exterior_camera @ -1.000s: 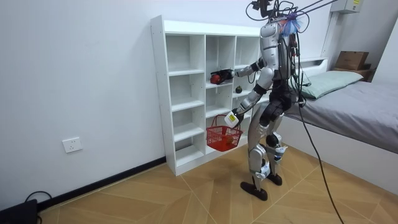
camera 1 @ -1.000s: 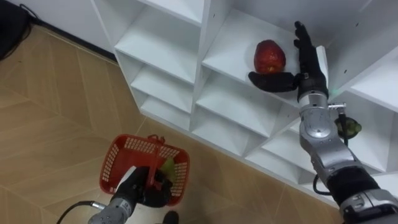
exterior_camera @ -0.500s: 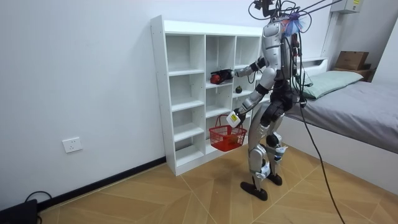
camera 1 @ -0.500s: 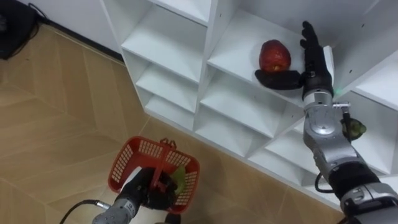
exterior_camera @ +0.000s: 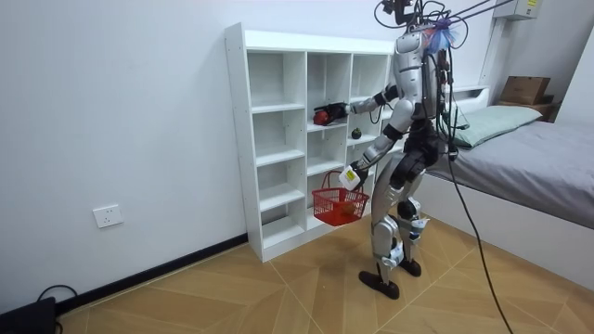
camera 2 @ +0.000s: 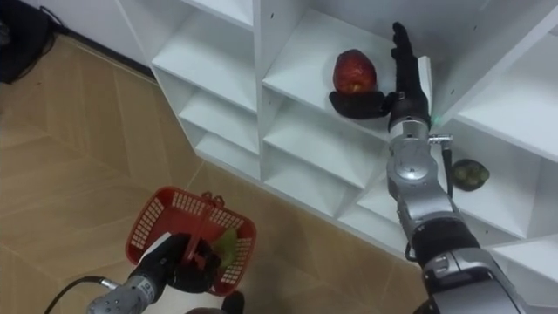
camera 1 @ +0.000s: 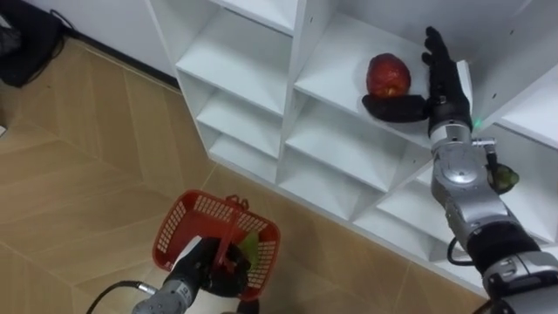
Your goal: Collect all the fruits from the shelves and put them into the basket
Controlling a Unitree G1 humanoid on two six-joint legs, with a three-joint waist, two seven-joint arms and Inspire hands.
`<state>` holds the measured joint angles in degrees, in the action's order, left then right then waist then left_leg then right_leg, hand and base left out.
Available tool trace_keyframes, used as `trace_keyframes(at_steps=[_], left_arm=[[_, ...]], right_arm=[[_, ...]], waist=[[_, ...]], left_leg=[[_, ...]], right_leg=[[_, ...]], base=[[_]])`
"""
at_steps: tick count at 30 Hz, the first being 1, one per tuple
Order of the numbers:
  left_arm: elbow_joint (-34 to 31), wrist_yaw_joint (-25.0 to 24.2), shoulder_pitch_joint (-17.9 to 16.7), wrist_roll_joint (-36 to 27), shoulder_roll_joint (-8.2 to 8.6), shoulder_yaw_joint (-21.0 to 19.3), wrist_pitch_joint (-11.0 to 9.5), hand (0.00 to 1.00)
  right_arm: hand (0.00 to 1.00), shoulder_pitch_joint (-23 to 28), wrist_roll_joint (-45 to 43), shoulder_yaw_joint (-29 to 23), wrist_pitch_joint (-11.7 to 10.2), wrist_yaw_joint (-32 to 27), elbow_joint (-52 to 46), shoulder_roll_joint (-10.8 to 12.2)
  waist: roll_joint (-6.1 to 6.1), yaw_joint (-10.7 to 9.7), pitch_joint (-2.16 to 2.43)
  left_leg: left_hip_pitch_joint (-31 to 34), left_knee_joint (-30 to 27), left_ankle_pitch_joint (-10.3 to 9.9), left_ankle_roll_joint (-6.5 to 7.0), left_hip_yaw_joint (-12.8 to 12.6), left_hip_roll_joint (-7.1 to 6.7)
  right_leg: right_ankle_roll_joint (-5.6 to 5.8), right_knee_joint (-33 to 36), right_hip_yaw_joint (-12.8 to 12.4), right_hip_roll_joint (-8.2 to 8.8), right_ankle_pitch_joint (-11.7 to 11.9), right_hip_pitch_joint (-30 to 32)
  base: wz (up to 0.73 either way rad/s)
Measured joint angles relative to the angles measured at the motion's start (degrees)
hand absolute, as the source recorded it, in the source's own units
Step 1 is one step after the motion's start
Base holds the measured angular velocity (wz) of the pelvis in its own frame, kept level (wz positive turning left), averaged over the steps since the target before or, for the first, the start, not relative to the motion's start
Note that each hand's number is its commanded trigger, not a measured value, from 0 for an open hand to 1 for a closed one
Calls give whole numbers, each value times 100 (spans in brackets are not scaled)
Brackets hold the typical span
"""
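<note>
While the right robot hand stands open on the white wooden closet shelf, thumb in front of the round red fruit and straight fingers just beside it, a clumsy closing could roll the fruit off the edge; the left robot hand grips the handle of the red plastic basket below

Bright, even, diffuse indoor light. The white closet reads pale. Its board tops are well lit, with soft grey shade beneath each board and toward the compartment backs. The red fruit in the upper right carries a small pale sheen. The metal wrist below the right hand catches soft highlights. The wood floor is matte and evenly lit, as is the red basket at lower centre. In the room view the wall is uniformly bright and the closet interiors are slightly dimmer.
</note>
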<state>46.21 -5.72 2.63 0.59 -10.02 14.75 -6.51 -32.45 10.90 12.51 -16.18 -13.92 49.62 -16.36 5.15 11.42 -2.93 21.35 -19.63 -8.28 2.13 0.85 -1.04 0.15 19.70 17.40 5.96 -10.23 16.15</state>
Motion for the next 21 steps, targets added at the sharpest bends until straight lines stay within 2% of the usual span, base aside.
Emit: trace_keyframes(at_steps=[5,12,21], left_arm=[[1,-8,24,0,-22,1,0,100],[4,-9,20,-4,-105,8,1,100],[7,1,18,-4,-145,11,1,100]], right_arm=[[100,-130,3,48,12,240,183,-89],[100,-146,2,144,131,477,281,-191],[100,-241,3,130,253,717,360,-230]], waist=[[36,6,18],[188,-1,19],[207,10,11]], left_leg=[[-48,5,4,3,-20,2],[-138,6,4,2,-9,2],[-107,-7,4,1,18,-3]], right_leg=[[0,10,-1,7,0,-38],[0,2,12,5,0,-144],[0,-1,11,1,0,-129]], base=[[-1],[0],[1]])
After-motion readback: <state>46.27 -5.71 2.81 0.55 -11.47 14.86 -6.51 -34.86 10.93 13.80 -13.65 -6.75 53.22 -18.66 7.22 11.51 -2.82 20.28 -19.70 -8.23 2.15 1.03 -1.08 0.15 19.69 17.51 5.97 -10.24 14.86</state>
